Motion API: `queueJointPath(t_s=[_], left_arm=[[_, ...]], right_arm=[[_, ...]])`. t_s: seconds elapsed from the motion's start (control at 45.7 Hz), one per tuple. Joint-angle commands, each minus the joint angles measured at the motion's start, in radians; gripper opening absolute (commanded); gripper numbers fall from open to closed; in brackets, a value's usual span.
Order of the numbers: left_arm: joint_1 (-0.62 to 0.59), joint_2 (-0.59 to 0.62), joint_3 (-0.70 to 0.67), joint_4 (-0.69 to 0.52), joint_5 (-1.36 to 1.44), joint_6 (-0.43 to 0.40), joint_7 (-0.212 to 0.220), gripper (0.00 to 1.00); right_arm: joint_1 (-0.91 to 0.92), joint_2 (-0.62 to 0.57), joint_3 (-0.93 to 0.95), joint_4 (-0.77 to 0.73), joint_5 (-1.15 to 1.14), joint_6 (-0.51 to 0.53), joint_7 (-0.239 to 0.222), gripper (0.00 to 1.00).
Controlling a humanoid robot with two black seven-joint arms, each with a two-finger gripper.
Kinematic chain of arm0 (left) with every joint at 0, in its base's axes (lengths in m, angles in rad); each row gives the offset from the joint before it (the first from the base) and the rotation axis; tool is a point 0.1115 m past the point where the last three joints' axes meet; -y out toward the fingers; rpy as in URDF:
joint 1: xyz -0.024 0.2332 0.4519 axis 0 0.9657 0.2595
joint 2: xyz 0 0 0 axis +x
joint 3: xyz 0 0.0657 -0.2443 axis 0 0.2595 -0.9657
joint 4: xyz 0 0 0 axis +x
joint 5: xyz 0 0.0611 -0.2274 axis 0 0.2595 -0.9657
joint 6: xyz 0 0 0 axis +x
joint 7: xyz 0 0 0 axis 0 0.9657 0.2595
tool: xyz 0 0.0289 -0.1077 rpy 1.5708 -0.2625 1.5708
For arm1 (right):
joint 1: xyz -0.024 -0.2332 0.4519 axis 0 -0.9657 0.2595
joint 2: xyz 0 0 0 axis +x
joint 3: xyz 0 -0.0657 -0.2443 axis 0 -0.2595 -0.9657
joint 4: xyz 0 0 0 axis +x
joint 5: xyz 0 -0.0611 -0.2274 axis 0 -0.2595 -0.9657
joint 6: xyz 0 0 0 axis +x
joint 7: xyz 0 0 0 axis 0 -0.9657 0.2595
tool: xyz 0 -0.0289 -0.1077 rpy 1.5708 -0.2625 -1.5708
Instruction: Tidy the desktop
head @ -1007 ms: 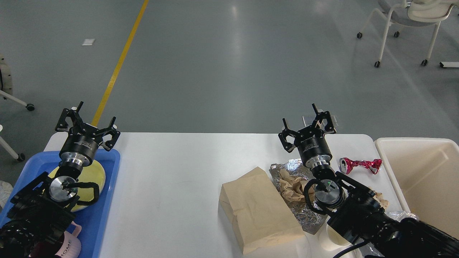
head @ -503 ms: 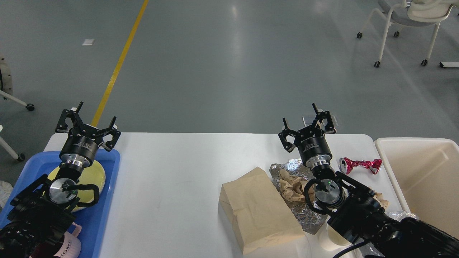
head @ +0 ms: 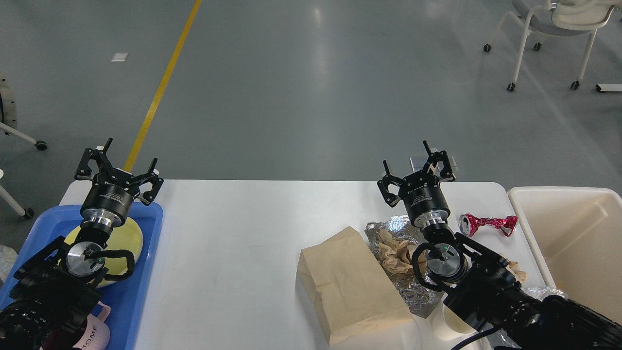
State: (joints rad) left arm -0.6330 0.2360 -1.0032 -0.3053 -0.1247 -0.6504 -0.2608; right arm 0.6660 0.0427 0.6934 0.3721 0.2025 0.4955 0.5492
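The white desktop [head: 233,233] fills the lower part of the head view. On its right half lie a brown paper bag [head: 350,284], crumpled silver foil [head: 388,228] with crumpled brown paper [head: 393,253] on it, and a crushed pink can [head: 488,223]. A white paper cup [head: 444,321] stands at the near edge, partly behind my right arm. My right gripper [head: 418,167] hovers open and empty above the far edge, beyond the foil. My left gripper [head: 119,167] is open and empty over the far left corner.
A blue tray [head: 141,272] at the left holds a yellow plate [head: 124,238] and a pink mug [head: 95,335], partly hidden by my left arm. A beige bin [head: 573,243] stands past the right edge. White wheeled chairs [head: 549,34] stand on the grey floor.
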Motion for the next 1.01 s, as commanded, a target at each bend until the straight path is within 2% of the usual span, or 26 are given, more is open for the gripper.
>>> queueJointPath(t_s=[0.0, 0.985], left_arm=[[0.001, 0.000, 0.000, 0.000, 0.000, 0.000, 0.000, 0.98], [0.001, 0.000, 0.000, 0.000, 0.000, 0.000, 0.000, 0.98]], right_arm=[[0.000, 0.000, 0.000, -0.001, 0.000, 0.000, 0.000, 1.00], [0.001, 0.000, 0.000, -0.001, 0.000, 0.000, 0.000, 1.00]])
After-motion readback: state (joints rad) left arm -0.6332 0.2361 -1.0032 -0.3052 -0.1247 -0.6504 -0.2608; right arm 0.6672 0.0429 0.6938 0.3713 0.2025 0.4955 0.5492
